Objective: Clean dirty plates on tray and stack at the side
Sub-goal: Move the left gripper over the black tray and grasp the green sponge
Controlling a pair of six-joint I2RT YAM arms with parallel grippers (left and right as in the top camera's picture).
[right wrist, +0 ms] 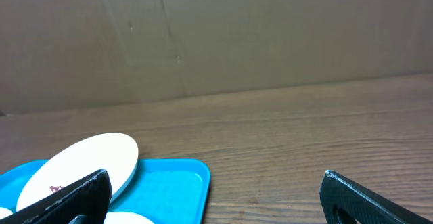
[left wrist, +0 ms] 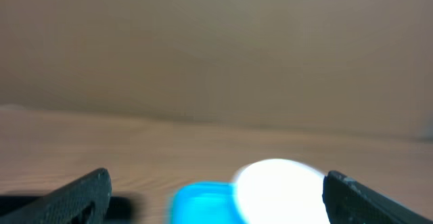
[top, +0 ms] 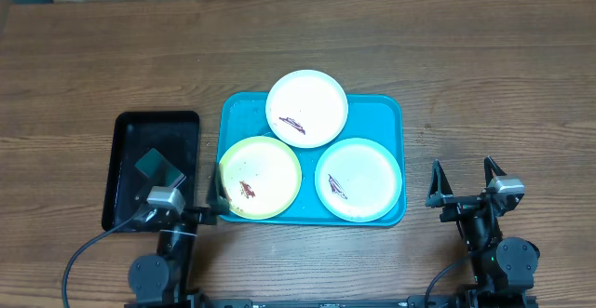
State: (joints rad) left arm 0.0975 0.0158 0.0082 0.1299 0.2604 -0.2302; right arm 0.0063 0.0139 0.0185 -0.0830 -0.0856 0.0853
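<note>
**Fingers Wide, Nothing Held**

Spread far apart on left gripper (left wrist: 216, 195) and right gripper (right wrist: 213, 197) alike, touching nothing. Three smeared plates on one turquoise tray (top: 386, 109): white (top: 307, 106) at the back rim, yellow-green (top: 261, 176), pale mint (top: 358, 178). One black tray (top: 126, 173) beside.

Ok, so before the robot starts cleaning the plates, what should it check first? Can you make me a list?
1. All three plates on the blue tray: ok. The yellow-green plate, white plate and pale plate are there.
2. Dirt to clean: ok. Each plate shows a dark smear.
3. Hands open and empty: ok. The left hand and right hand both hold nothing.
4. Plates lying flat: not ok. The white plate sticks out over the tray's far rim.
5. Something to wipe with: cannot tell. A teal thing lies in the black tray, but what it is stays unclear.
</note>
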